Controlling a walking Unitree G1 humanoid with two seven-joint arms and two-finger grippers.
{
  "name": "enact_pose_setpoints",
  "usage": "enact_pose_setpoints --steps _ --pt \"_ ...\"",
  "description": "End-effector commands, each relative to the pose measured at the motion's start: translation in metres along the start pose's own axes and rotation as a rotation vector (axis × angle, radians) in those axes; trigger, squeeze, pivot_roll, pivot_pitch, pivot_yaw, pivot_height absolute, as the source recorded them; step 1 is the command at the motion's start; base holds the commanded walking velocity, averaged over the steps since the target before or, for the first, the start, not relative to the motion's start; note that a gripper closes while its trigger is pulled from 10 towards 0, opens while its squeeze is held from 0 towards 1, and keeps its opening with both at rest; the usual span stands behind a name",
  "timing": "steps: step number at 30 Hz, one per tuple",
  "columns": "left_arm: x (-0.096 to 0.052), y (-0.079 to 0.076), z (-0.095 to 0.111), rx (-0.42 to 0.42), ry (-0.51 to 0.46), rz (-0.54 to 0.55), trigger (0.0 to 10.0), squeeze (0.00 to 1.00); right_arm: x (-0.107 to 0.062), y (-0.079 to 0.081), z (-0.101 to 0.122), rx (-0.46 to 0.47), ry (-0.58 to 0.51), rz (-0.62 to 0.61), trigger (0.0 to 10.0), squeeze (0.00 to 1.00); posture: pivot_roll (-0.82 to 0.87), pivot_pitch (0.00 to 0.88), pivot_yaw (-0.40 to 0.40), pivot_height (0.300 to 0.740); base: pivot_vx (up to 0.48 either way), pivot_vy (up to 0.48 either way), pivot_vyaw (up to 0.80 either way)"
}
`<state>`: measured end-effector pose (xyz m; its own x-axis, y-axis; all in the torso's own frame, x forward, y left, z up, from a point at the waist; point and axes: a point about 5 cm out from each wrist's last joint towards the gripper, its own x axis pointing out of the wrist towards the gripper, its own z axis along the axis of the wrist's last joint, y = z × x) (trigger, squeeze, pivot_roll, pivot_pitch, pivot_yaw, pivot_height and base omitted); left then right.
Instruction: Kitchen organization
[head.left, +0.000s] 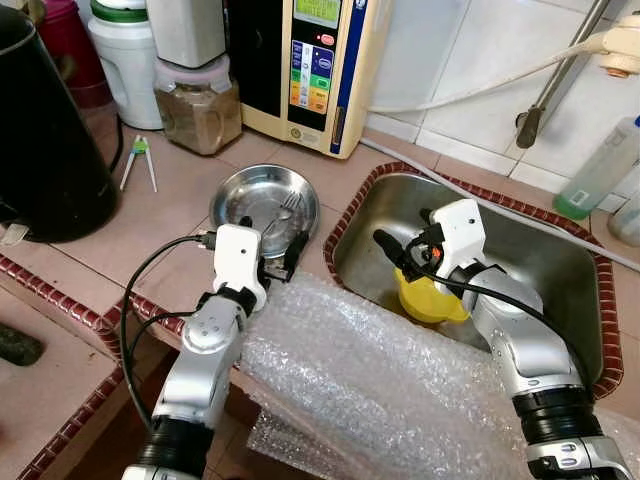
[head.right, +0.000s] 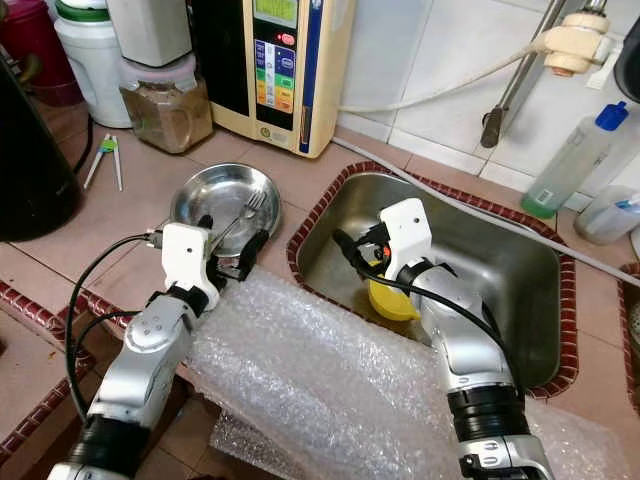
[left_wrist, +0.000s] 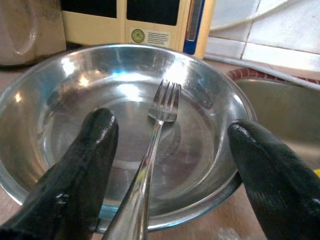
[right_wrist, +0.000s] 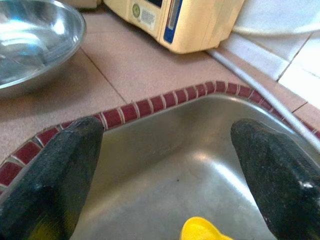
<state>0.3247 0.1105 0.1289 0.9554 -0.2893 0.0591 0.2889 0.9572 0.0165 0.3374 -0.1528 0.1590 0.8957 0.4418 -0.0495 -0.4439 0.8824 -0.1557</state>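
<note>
Silver arms; white wrists; black cables

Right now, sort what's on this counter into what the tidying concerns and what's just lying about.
In play:
left pincer, open over the steel bowl
fork in that bowl
right pincer, open over the sink
yellow item

Lying about:
bubble wrap
water machine
black kettle
jar

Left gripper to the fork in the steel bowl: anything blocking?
Nothing visible. The left gripper is open at the near rim of the steel bowl, its fingers either side of the fork, whose handle runs back between them. Bubble wrap lies behind the gripper.
</note>
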Motion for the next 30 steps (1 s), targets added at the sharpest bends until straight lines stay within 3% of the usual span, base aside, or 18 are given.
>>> enact_pose_setpoints --steps 1,2,3,4,5,6,7,8,14,30 --pt "0.003 0.001 -0.008 -0.012 0.040 0.012 0.0 0.00 -0.004 -0.002 0.002 -0.008 -0.002 0.001 10.0 0.81 0.00 0.096 -0.093 0.740 0.000 0.000 0.00" --pt "0.005 0.003 -0.006 -0.008 0.033 0.021 0.0 0.00 -0.004 -0.003 0.003 -0.010 -0.003 0.003 10.0 0.76 0.00 0.096 -0.093 0.740 0.000 0.000 0.00" --pt "0.007 0.005 -0.004 -0.005 0.026 0.027 0.0 0.00 -0.004 -0.003 0.004 -0.008 -0.005 0.008 10.0 0.55 -0.01 0.095 -0.092 0.740 0.000 0.000 0.00" --pt "0.008 0.006 -0.003 -0.003 0.022 0.030 0.0 0.00 -0.005 -0.003 0.005 -0.006 -0.006 0.011 10.0 0.55 -0.01 0.095 -0.092 0.740 0.000 0.000 0.00" --pt "0.009 0.008 -0.001 0.000 0.013 0.036 0.0 0.00 -0.005 -0.003 0.006 -0.001 -0.010 0.022 10.0 0.35 0.00 0.096 -0.092 0.740 0.000 0.000 0.00" --pt "0.009 0.008 -0.001 0.000 0.013 0.036 0.0 0.00 -0.005 -0.003 0.006 -0.001 -0.010 0.022 10.0 0.35 0.00 0.096 -0.092 0.740 0.000 0.000 0.00" --pt "0.011 0.011 0.001 0.004 0.004 0.045 0.0 0.00 -0.005 0.000 0.009 0.012 -0.020 0.058 10.0 0.09 0.00 0.095 -0.092 0.740 0.000 0.000 0.00" --pt "0.012 0.014 0.003 0.008 -0.002 0.053 0.0 0.00 -0.006 0.004 0.012 0.025 -0.031 0.098 10.0 0.02 0.00 0.095 -0.092 0.740 0.000 0.000 0.00" --pt "0.016 0.018 0.009 0.002 -0.027 0.064 0.0 0.00 -0.011 0.019 0.017 0.041 -0.043 0.231 10.0 0.00 0.00 0.095 -0.091 0.740 0.000 0.000 0.00" --pt "0.019 0.024 0.009 -0.038 -0.029 0.075 0.0 0.00 -0.012 0.023 0.021 0.047 -0.040 0.283 10.0 0.00 0.00 0.085 -0.095 0.740 0.000 0.000 0.00"
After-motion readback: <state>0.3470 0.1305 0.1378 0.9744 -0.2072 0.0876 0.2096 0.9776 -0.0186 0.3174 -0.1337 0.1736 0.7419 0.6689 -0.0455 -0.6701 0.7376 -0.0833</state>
